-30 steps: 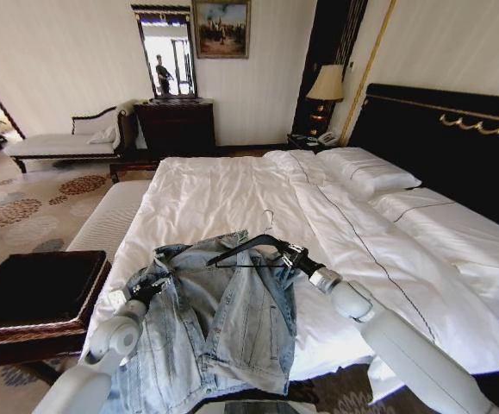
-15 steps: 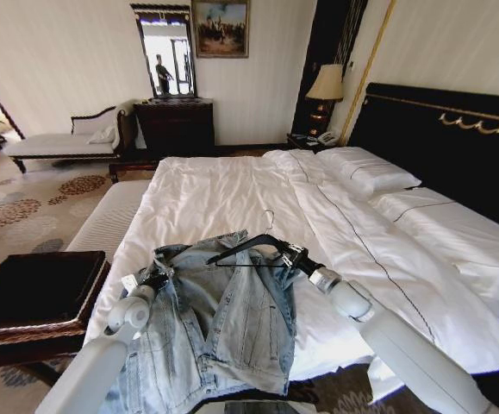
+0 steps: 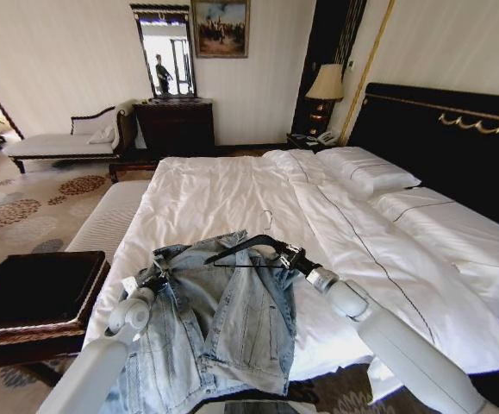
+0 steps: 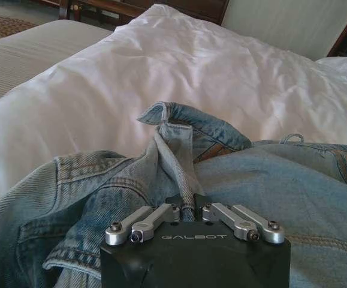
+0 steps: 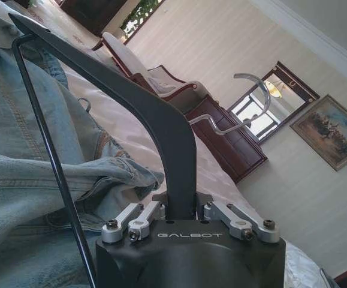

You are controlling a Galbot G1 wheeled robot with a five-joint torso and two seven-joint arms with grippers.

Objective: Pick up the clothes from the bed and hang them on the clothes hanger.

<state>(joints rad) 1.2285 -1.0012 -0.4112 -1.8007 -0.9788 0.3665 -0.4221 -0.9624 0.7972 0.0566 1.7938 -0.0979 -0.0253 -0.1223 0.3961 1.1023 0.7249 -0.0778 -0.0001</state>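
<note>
The light-blue denim jacket (image 3: pixel 219 323) lies crumpled at the foot of the bed (image 3: pixel 223 194), partly draped over its edge. My left gripper (image 3: pixel 156 279) sits at the jacket's left shoulder, shut on a fold of denim near the collar. The left wrist view shows that fold pinched by the gripper (image 4: pixel 188 207), with the jacket (image 4: pixel 251 180) spread beyond. My right gripper (image 3: pixel 288 255) holds the black clothes hanger (image 3: pixel 242 248) by one arm, just above the jacket's upper edge. Seen from the right wrist, the gripper (image 5: pixel 179 210) is clamped on the hanger (image 5: pixel 137 105), beside the jacket (image 5: pixel 23 156).
A dark padded bench (image 3: pixel 34 293) stands left of the bed's foot, with a pale bench (image 3: pixel 111 216) behind it. White pillows (image 3: pixel 365 171) lie against the black headboard (image 3: pixel 439 129). A chaise longue (image 3: pixel 59 142), a dresser (image 3: pixel 176 125) and a lamp (image 3: pixel 325 84) line the far wall.
My left arm has reached forward, and its gripper now sits higher on the jacket's shoulder near the collar. The right gripper and hanger have stayed essentially in place.
</note>
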